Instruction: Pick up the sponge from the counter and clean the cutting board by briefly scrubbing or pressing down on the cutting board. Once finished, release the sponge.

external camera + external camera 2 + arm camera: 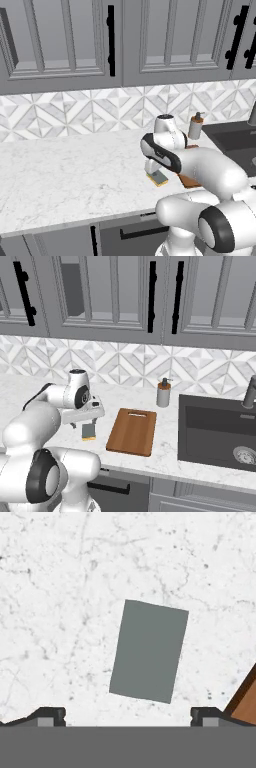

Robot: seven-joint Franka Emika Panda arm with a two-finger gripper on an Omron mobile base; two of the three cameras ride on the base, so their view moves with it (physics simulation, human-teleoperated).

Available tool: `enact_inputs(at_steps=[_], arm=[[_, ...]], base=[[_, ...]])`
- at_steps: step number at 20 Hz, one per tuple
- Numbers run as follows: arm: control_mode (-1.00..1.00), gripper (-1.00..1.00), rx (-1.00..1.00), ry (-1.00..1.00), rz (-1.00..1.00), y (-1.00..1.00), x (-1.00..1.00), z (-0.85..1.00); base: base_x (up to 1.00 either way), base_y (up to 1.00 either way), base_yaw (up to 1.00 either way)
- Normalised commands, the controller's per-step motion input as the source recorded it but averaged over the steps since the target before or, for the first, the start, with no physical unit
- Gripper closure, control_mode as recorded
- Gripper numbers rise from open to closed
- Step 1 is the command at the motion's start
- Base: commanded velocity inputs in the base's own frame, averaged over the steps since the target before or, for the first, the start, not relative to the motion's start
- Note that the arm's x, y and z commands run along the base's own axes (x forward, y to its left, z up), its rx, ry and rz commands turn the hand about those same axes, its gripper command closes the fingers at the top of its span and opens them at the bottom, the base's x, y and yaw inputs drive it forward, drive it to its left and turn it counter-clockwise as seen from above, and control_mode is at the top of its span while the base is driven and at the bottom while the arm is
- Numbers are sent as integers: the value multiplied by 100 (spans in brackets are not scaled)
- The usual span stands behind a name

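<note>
The sponge point(158, 177) point(89, 431) lies flat on the white marble counter point(65, 170), its grey-green top up, just left of the cutting board point(132, 431). In the hand view the sponge point(149, 651) sits centred and slightly rotated, with a corner of the reddish-brown board point(245, 704) at the lower right. My gripper point(153, 169) point(83, 424) point(127, 717) hovers a little above the sponge, pointing down. It is open, the two fingertips point(50, 716) standing wider apart than the sponge, and it holds nothing. My arm hides most of the board point(190, 181) in the left base view.
A soap dispenser point(163, 392) point(196, 126) stands behind the board by the tiled wall. A dark sink point(220, 431) with a faucet point(248, 392) lies to the board's right. The counter stretches bare to the left of the sponge.
</note>
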Motion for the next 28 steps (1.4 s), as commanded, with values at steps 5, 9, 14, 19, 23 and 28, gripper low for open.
enact_inputs(at_steps=[5,9,14,19,23,28], arm=[[-100,-100,0,0,2,0,18,-40],[-100,-100,0,0,3,0,8,-27],[-100,-100,0,0,2,0,1,-24],[-100,-100,0,0,1,0,3,-20],[-100,-100,0,0,0,-8,3,-14],[-100,-100,0,0,0,-10,2,-16]], base=[[0,0,0],[0,0,0],[0,0,0],[0,0,0],[0,0,0],[0,0,0]])
